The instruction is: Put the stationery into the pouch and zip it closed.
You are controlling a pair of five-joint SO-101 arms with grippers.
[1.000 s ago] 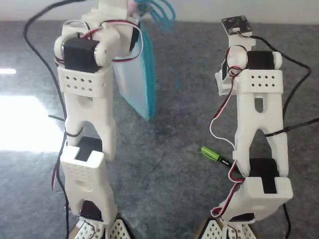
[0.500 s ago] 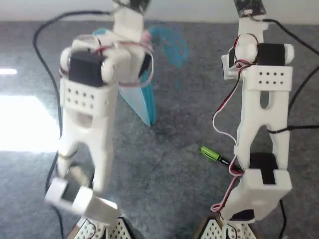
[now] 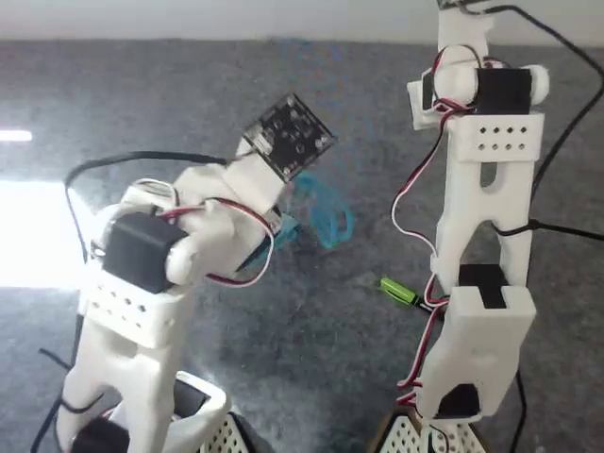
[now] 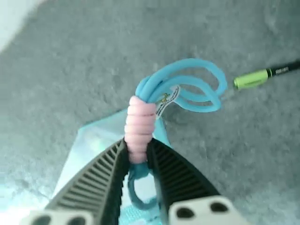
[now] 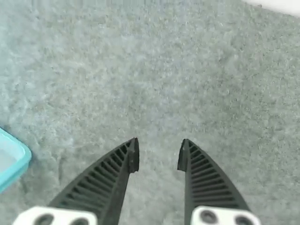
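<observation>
Left tool (image 4: 138, 157) tight around pink-wrapped loop (image 4: 139, 127) of pouch (image 4: 88, 146), arm bent low; right tool (image 5: 158, 155) agape, arm upright.

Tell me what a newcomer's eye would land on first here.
The left gripper is clamped on a pink sleeve threaded on the blue cord loops of the teal pouch. A green pen lies alone on the grey mat beside the right arm. The right gripper hangs open over bare mat.

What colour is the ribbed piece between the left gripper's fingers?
Pink; the ribbed piece shows best in the left wrist view.
</observation>
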